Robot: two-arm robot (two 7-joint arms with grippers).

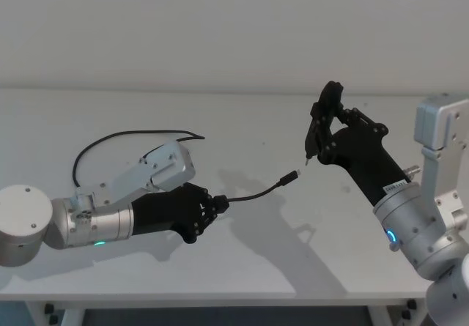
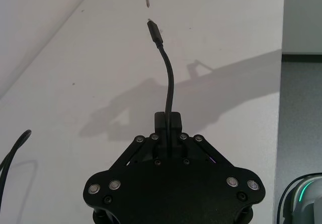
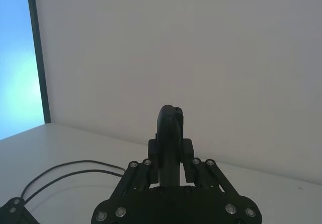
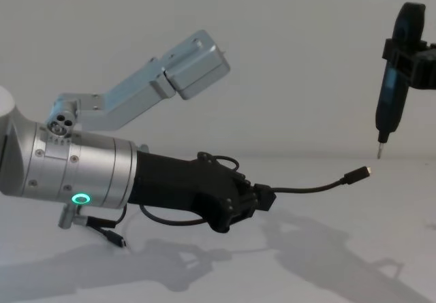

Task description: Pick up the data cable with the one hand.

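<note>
The left pincer, clamped on the data cable near one plug, holds that end above the tabletop, apparently aiming it at the right pincer, raised nearby gripping a slim metal-tipped tool.

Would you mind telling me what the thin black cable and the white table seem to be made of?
The thin black data cable looks rubber- or plastic-sheathed: matte, bending in a smooth arc out of the shut left gripper. Its plug tip glints like metal. The white table looks like smooth matte laminate, showing soft shadows; its core cannot be told.
</note>
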